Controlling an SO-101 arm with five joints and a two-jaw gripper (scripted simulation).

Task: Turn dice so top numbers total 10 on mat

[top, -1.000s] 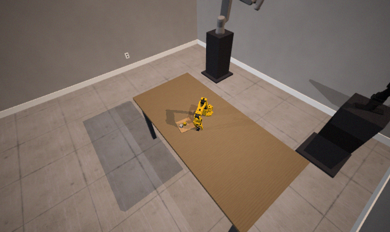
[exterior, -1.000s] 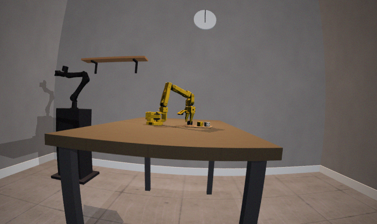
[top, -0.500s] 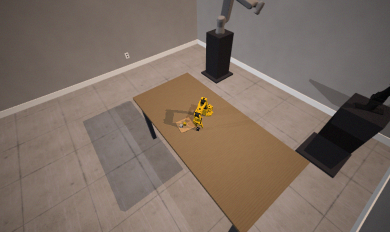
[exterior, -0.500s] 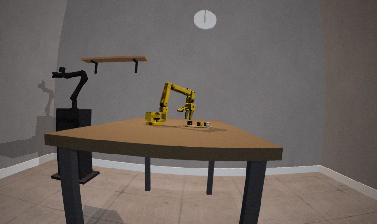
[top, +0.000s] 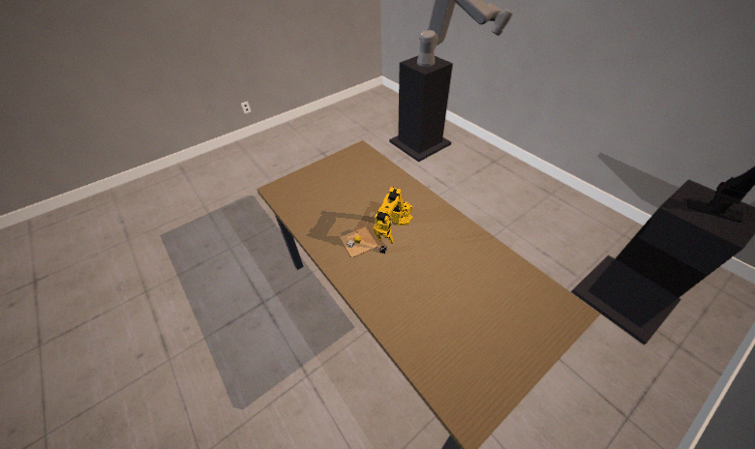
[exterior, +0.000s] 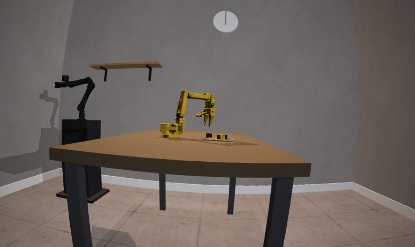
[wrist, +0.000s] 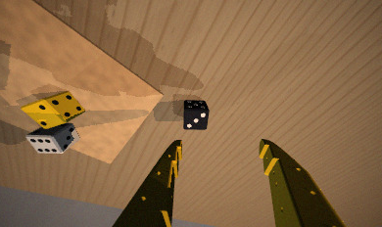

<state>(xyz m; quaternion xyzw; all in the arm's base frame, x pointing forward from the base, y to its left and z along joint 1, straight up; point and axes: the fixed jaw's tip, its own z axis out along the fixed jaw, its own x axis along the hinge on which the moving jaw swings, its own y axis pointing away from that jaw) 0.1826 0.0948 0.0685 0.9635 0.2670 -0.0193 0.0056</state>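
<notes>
A black die [wrist: 195,114] [top: 381,250] [exterior: 208,135] lies flat on the bare table, just off the corner of the tan mat [wrist: 33,59] [top: 362,252] [exterior: 209,139]. A yellow die [wrist: 54,109] [top: 356,238] [exterior: 220,137] and a white die [wrist: 52,138] [top: 349,243] [exterior: 228,137] sit close together on the mat. My gripper [wrist: 219,143] [top: 385,238] [exterior: 209,123] is open and empty. It hangs above the table, over the black die and clear of it, with its fingers pointing down.
The arm's yellow base [exterior: 169,131] [top: 401,210] stands on the wooden table [top: 453,312] behind the mat. The mat lies near the table's long left edge. Two other arms on dark pedestals [top: 422,105] [exterior: 80,134] stand on the floor, away from the table.
</notes>
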